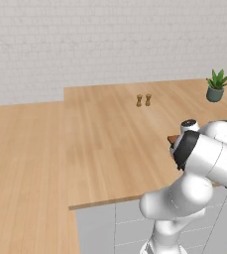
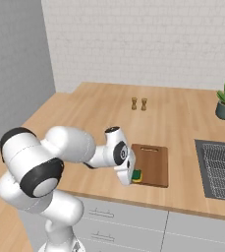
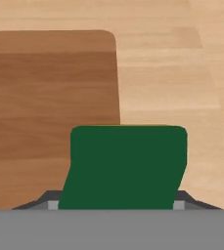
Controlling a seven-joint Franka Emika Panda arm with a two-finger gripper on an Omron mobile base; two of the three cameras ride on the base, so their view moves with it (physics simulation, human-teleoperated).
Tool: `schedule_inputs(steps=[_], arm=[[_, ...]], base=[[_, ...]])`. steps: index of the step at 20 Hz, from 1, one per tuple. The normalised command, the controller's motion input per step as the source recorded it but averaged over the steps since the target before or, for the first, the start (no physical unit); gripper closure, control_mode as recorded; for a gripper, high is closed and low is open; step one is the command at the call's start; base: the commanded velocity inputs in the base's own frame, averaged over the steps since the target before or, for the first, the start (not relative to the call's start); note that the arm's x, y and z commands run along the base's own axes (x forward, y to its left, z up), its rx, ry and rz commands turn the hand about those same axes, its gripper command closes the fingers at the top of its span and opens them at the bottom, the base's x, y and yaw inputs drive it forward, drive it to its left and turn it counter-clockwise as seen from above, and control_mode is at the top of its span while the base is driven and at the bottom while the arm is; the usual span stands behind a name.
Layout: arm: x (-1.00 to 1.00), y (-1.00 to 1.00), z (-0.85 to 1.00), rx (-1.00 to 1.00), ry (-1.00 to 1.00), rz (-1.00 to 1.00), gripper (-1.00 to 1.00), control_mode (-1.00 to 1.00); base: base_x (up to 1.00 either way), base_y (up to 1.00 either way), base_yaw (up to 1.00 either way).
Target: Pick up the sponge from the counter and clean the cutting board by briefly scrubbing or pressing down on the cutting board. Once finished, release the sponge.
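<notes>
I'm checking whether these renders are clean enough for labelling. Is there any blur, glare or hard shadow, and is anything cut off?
Right base view: even, soft light, no glare, dark reddish-brown cutting board sharp. Left base view: equally flat light, the white arm covers most of the board. Hand view: the green-topped sponge is close and large, its lower edge cut off, the gripper fingertips barely showing.

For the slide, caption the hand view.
Gripper shut on the green-topped sponge, over the cutting board's edge and the counter.
</notes>
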Motion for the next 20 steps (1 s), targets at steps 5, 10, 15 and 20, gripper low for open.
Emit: schedule_inputs(steps=[5, 10, 15, 20], arm=[[0.14, -0.23, 0.00, 0.01, 0.00, -0.02, 1.00, -1.00], [0.00, -0.14, 0.02, 0.01, 0.00, 0.00, 1.00, -1.00], [0.19, -0.02, -0.17, 0.00, -0.05, -0.01, 1.00, -1.00], [0.38, -0.02, -0.38, 0.00, -0.07, -0.01, 1.00, -1.00]], base=[[0.00, 0.00, 0.00], [0.00, 0.00, 0.00], [0.00, 0.00, 0.00], [0.00, 0.00, 0.00]])
